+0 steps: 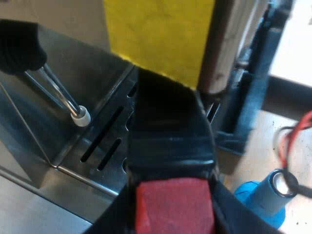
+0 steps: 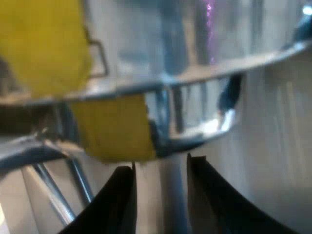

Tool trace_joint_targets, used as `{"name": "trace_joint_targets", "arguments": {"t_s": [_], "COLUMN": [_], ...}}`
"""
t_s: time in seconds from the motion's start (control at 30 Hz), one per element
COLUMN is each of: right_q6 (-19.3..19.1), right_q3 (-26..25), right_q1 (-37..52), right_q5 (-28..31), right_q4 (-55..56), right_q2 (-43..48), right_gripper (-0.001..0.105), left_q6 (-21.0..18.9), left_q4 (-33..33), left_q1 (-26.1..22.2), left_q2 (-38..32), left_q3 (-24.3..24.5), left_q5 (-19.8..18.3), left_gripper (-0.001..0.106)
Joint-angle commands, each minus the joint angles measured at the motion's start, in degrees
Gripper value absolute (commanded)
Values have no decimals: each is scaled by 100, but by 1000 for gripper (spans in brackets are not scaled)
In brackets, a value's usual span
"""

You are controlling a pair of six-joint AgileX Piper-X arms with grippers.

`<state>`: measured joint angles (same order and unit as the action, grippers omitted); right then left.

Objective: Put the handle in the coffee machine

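The dark metal-holder handle with a red end (image 1: 171,141) is clamped in the left gripper (image 1: 173,214) and points over the slotted steel drip tray (image 1: 105,146) of the espresso machine (image 1: 29,165). A blue tamper (image 1: 263,201) stands on the table (image 1: 265,129). The right gripper (image 2: 160,192) is open and empty.

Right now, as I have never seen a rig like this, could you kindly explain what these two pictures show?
Each picture comes from a camera riding on one robot arm's wrist, looking out past that arm's two-fingered pincer. In the left wrist view, the left pincer grips a dark handle, whose red end is nearest the camera. The handle points toward the steel espresso machine. The machine's steam wand shows too, and a blue tamper sits on the surface near the machine. In the right wrist view, the right pincer is open and holds nothing, close to the machine's shiny metal.
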<state>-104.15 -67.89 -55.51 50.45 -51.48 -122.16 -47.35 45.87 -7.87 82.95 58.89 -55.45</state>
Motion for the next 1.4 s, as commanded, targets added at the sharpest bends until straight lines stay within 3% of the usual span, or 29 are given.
{"name": "trace_joint_targets", "arguments": {"t_s": [0.03,0.2,0.5,0.7,0.8,0.87,0.97,1.1,1.27,1.4], "right_q6": [-186,-529,-799,-885,-885,-885,-885,-885,-885,-885], "right_q3": [-329,-544,-546,-546,-546,-546,-546,-546,-546,-546], "right_q1": [58,88,139,139,139,139,139,139,139,139], "right_q5": [-98,63,76,76,76,76,76,76,76,76], "right_q4": [-133,-392,-1127,-1300,-1300,-1300,-1300,-1300,-1300,-1300], "right_q2": [-128,-238,-235,-235,-235,-235,-235,-235,-235,-235], "right_gripper": [29,29,29,29,29,29,29,29,29,29], "left_q6": [-89,-73,-19,-19,-19,-19,-19,-2,101,272], "left_q4": [-355,-355,-334,-318,-244,-193,-86,43,110,271], "left_q1": [32,32,32,32,32,32,32,32,-18,-242], "left_q2": [-152,-152,-152,-152,-152,-152,-152,-152,-215,-484], "left_q3": [230,230,230,230,230,230,230,230,230,230], "left_q5": [-1051,-992,-959,-407,-317,-315,-315,-85,575,153], "left_gripper": [0,0,0,1,14,40,70,71,70,70]}}
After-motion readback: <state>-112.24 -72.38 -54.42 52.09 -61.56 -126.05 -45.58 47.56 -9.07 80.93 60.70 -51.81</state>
